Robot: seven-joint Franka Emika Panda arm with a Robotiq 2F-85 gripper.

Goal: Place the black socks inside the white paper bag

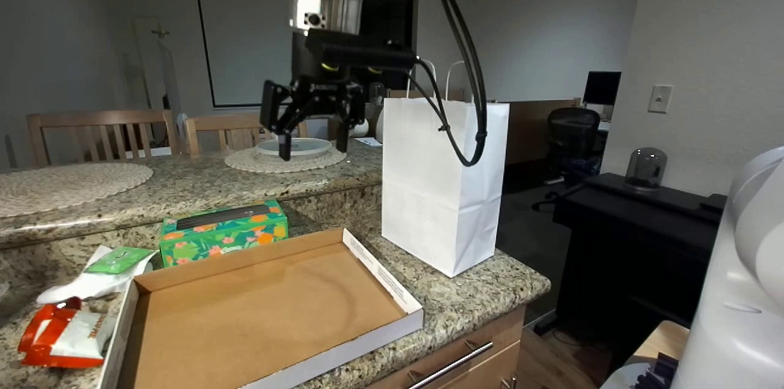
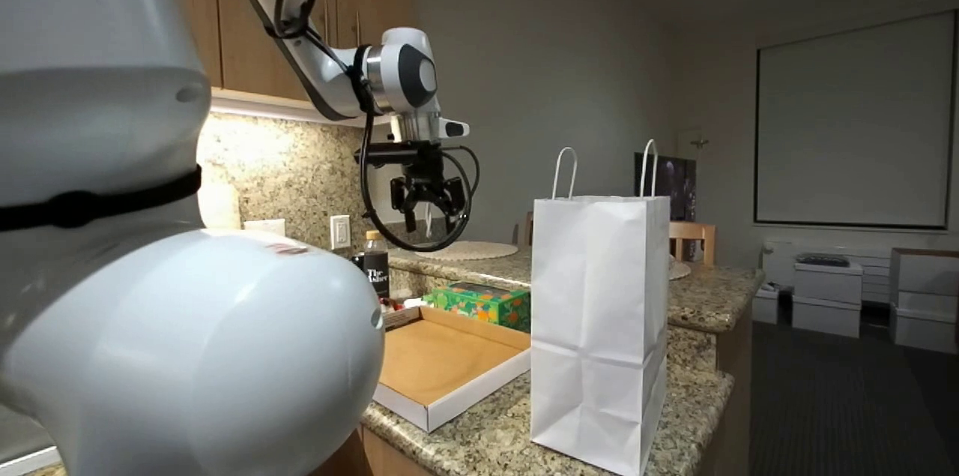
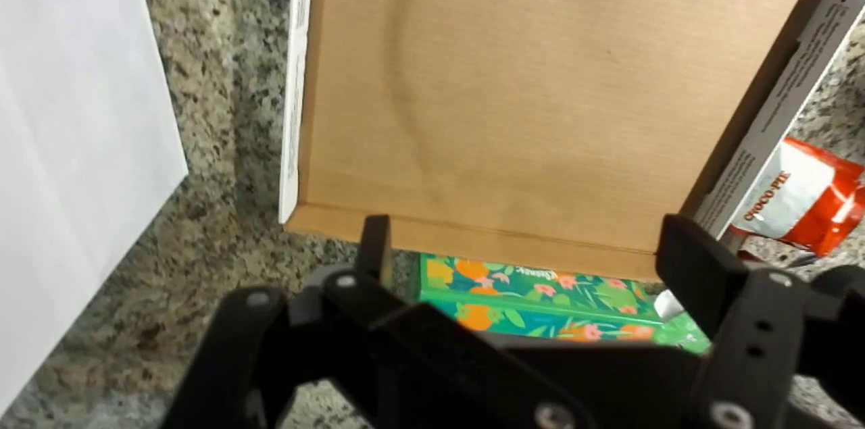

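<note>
The white paper bag stands upright on the granite counter, its two loop handles raised. It shows tall in an exterior view, and part of its white side fills the left of the wrist view. No black socks can be made out on the counter or in the cardboard tray; the bag's inside is hidden. High above the tray and tissue box, beside the bag with fingertips below its rim, hangs my gripper. Its black fingers are spread wide with nothing between them.
A shallow cardboard tray lies beside the bag. Behind it are a green floral tissue box and a raised granite ledge. Red-and-white snack packets lie beside the tray. A dark bundle near the robot's base is partly cut off.
</note>
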